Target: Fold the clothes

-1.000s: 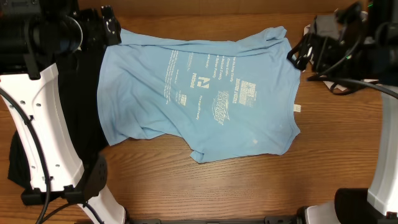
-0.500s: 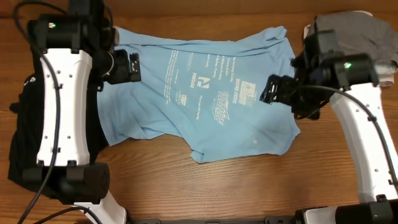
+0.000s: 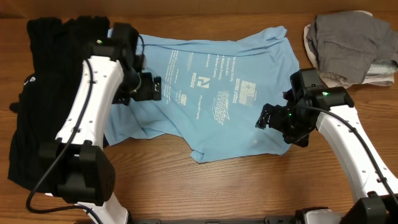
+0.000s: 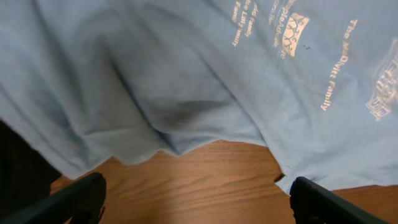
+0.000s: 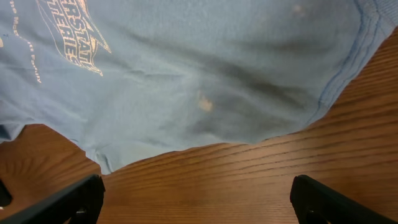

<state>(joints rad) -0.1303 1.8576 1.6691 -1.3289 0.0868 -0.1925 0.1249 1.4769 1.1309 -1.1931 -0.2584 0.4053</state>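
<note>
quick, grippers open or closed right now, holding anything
left gripper: open, holding nothing, above the blue t-shirt.
right gripper: open, holding nothing, above the same shirt's edge.

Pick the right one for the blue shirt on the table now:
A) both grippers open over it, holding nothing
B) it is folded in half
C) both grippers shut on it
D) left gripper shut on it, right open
A: the left gripper and the right gripper are over the blue shirt, and each wrist view shows its fingers wide apart with no cloth pinched between them.
</note>
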